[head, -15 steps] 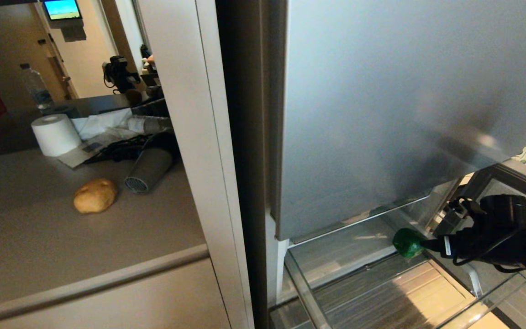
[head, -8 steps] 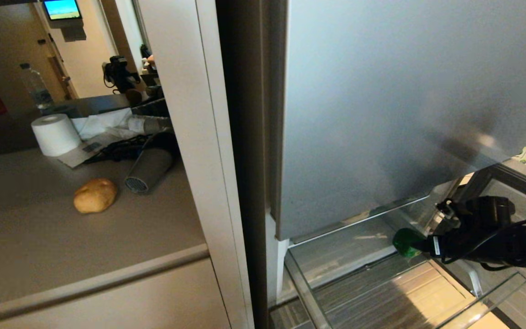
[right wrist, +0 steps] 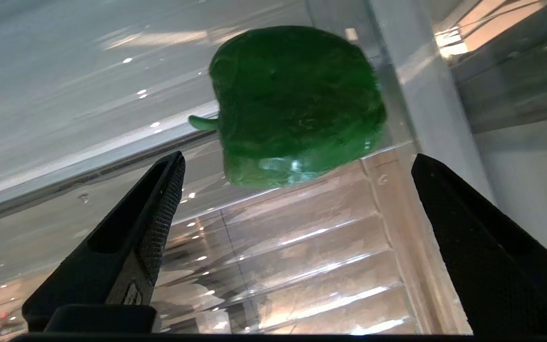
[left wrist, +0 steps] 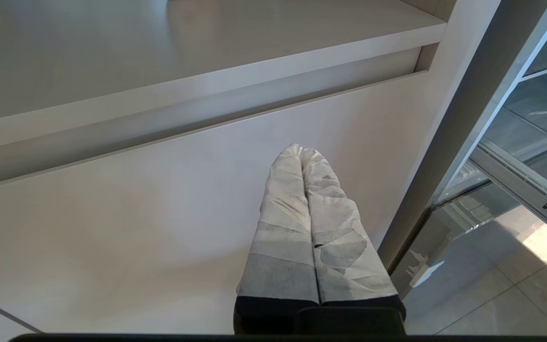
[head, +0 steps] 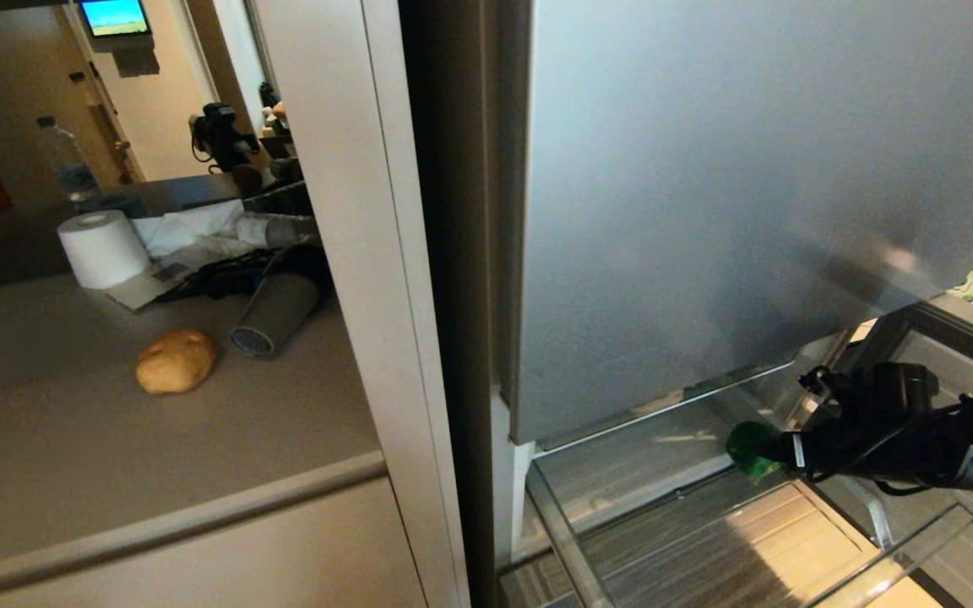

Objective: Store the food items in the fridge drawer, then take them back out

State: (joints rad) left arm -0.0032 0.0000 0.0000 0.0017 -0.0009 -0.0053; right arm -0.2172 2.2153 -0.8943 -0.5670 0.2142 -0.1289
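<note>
Left of the fridge (head: 706,211), on the beige counter (head: 47,439): potato (head: 176,361), paper roll (head: 102,248). Below the fridge door, inside the clear drawer (head: 917,557): green pepper (head: 748,448), unheld, before the right gripper (right wrist: 297,164), jaws spread wide. Left gripper (left wrist: 301,151) pressed closed beside the cabinet.

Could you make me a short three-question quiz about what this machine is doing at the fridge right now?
1. True or false: the right gripper is clamped on the bell pepper.
2. Where is the potato? A) in the fridge drawer B) on the counter C) in the left gripper
3. Fill in: the pepper lies in the drawer's far ____, against its clear walls.

Key
1. False: its jaws stand wide open, short of the pepper.
2. B, near the paper roll.
3. corner
</note>
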